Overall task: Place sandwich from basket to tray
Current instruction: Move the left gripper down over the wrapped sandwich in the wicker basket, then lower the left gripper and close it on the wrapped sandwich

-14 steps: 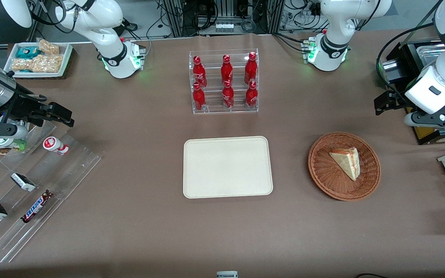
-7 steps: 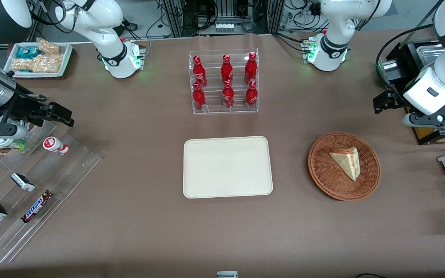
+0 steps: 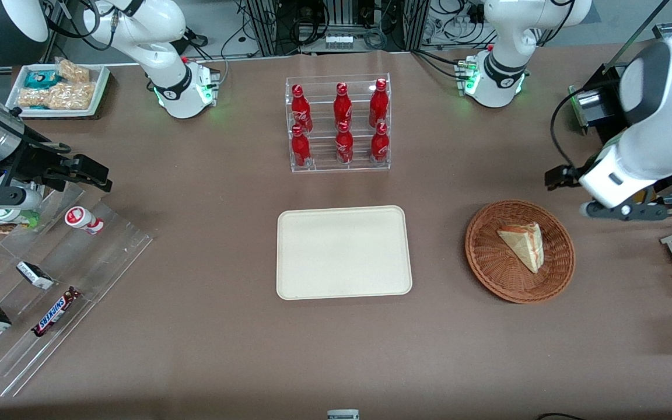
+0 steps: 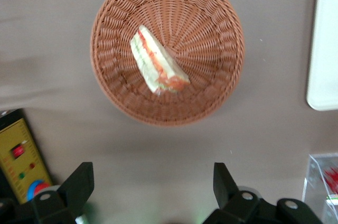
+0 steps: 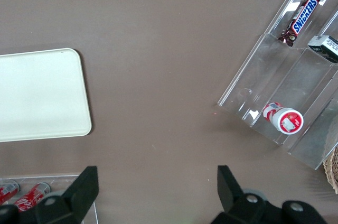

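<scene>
A: Table (image 3: 207,175) covered in brown cloth; cables and frame rails along the edge farthest from the front camera. Where is the tool?

B: Tool (image 4: 153,184) hangs in the air above bare cloth just beside the basket (image 4: 113,18), farther from the front camera than the basket; fingers (image 4: 79,182) spread wide, nothing between them; in the front view the arm's white wrist hides only part of the tool.

A: And the sandwich?

B: Sandwich (image 3: 524,245) lies on its side in the basket (image 3: 487,256), near the middle; pale bread, red-orange and green stripes along the cut edge (image 4: 156,65); not touched by the tool.

A: Next outward?

B: Tray (image 3: 342,252), cream, flat on the table, well apart from the basket toward the parked arm's end; its rounded corner shows in the wrist view (image 4: 322,49). Clear rack (image 3: 339,123) with six red bottles stands farther from the front camera than the tray. A yellow panel (image 4: 18,163) with red and blue buttons sits beside the tool.

A: Edges of the table?

B: Stepped acrylic racks (image 3: 50,280) with a Snickers bar (image 3: 56,312) at the parked arm's end; white dish of snack packs (image 3: 59,87) near that arm's base.
</scene>
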You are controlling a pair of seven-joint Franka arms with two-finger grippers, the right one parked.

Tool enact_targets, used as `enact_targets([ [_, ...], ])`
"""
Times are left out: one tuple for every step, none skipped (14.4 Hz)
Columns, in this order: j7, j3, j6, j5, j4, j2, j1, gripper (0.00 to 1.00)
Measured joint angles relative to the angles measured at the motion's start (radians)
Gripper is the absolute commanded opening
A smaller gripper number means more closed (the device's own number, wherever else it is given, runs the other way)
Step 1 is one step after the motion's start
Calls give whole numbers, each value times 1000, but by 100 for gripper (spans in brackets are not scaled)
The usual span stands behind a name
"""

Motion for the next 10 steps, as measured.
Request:
enact_targets([
  [-23, 1, 76, 0, -57, 5, 0, 100],
  [-48, 1, 158, 0, -118, 8, 1, 100],
  [-66, 2, 242, 0, -181, 11, 1, 100],
  [-76, 2, 326, 0, -243, 13, 1, 100],
  [-89, 4, 413, 0, -301, 14, 1, 100],
  [-119, 11, 493, 0, -351, 17, 2, 100],
  [-175, 19, 557, 0, -388, 22, 2, 100],
  [-255, 25, 598, 0, -409, 31, 3, 100],
  [-351, 28, 625, 0, -415, 45, 3, 100],
  [-445, 28, 651, 0, -415, 60, 3, 100],
])
